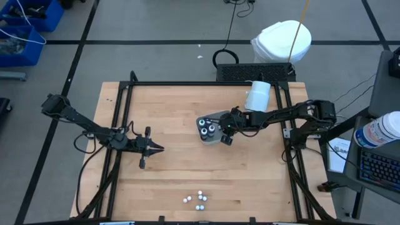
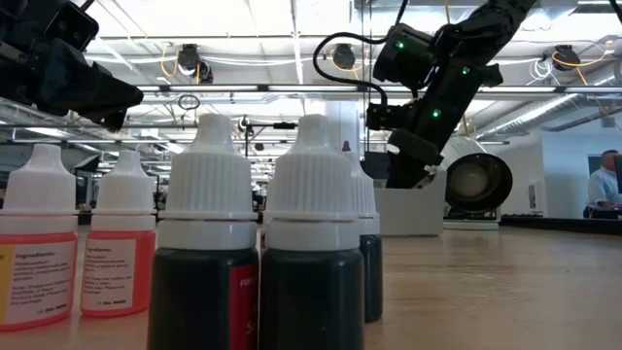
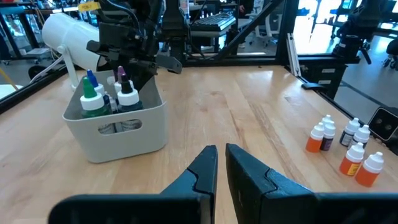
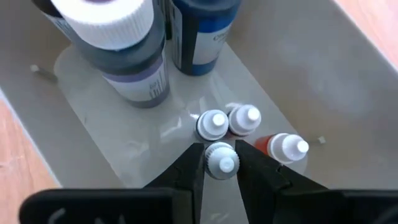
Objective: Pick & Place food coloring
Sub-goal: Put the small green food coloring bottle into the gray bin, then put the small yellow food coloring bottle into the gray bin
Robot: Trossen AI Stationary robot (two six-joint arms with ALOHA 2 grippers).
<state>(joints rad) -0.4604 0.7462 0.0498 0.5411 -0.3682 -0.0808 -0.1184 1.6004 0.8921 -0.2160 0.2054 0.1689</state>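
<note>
The right gripper [image 4: 221, 163] reaches down into a grey tray [image 1: 209, 139] near the middle of the wooden surface [image 1: 175, 169], toward its right half. Its fingers [image 4: 186, 168] stand narrowly apart on either side of a small white-capped food coloring bottle [image 4: 221, 160]; whether they press on it cannot be told. Two more small bottles [image 4: 212, 124] lie just beside it on the tray floor, and another with a reddish body [image 4: 283, 147] is next to them. Larger bottles with green, blue and white tops [image 3: 93, 99] stand upright in the same tray.

The left gripper [image 3: 220, 163] hangs over the surface's left half, well apart from the tray, its fingers nearly together and empty.

A cluster of small white-capped food coloring bottles [image 1: 197, 199] stands near the surface's front edge, around its middle; the low view shows dark-filled ones [image 2: 209, 253] in front and orange-filled ones [image 2: 39, 253] beside them.

A large white cylinder [image 1: 257, 95] lies at the far edge of the surface, toward the right corner. A person [image 2: 604, 185] shows in the room beyond.
</note>
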